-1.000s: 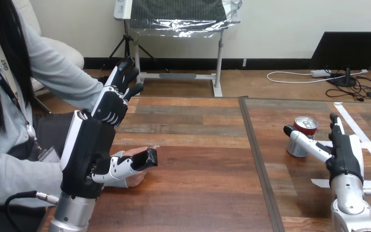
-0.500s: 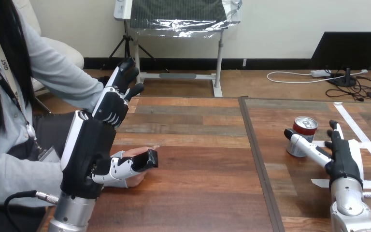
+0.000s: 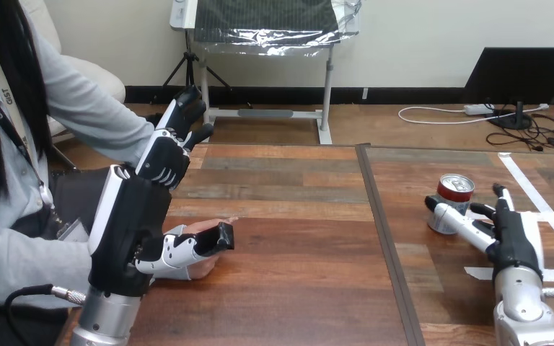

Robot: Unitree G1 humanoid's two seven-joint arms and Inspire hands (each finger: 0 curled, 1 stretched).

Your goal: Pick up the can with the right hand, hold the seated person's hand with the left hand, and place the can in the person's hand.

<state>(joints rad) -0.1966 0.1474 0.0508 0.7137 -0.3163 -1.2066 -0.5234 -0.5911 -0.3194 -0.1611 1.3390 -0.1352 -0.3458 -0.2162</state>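
My right hand [image 3: 511,234], open just beside the can [image 3: 453,193], should close evenly around its middle without tipping it.

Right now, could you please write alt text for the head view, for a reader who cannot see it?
The right robot hand, open, reaches around a red can standing at the right of a wooden table. At the left, the left robot hand is held up above the person's hand, which rests on the table.

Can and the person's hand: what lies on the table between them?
In the head view, only bare wooden table, crossed by one dark seam. The can stands right of that seam, the person's hand left of it.
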